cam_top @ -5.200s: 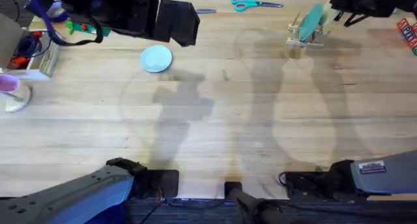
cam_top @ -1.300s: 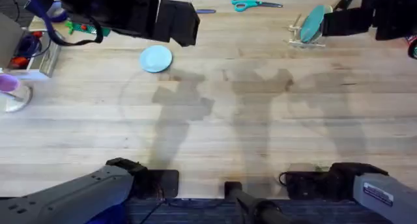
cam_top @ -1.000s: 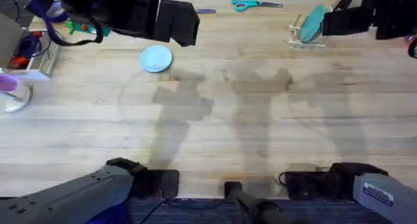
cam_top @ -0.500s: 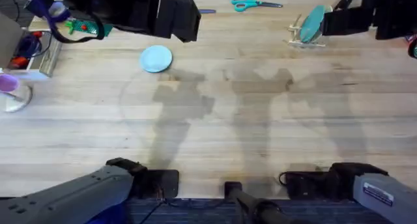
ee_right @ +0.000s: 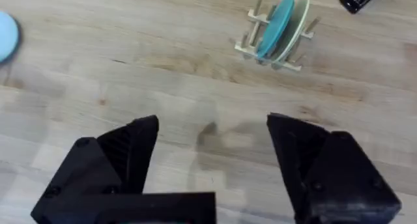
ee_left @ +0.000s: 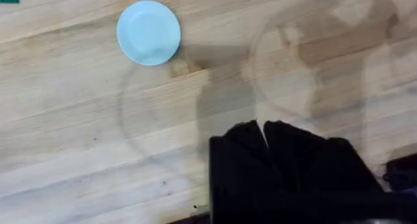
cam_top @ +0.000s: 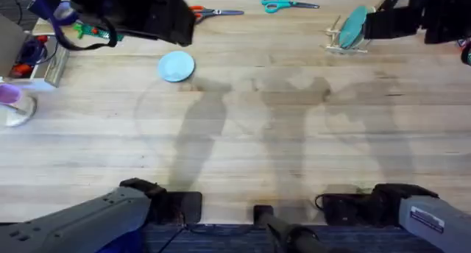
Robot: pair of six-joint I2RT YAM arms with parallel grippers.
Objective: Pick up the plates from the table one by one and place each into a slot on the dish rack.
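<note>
Table [cam_top: 243, 143]: the near and middle part carries only shadows of the arms.
Left gripper [ee_left: 264, 129]: the two black fingers stand pressed together, clenched on nothing, high over the table, near the blue plate but apart from it.
Right gripper [ee_right: 212, 142]: the fingers are spread wide, released, nothing between them; the rack lies farther off.
Blue plate [cam_top: 176, 65]: it lies flat on the table, far left, and is not yet picked.
Rack [cam_top: 344, 38]: it stands far right and already holds two plates on edge, one teal [ee_right: 277, 22] and one cream [ee_right: 298, 25], close beside each other.
Scissors [cam_top: 278, 2]: at the far edge, well apart from the plate.
Risk, grasp: the plate is flat and thin, so I judge the fingers may slide over the rim or push it away if they do not open first.
Risk, rack: the free slots are narrow and next to the standing plates; a tilted entry may knock them or shift the light rack.
</note>
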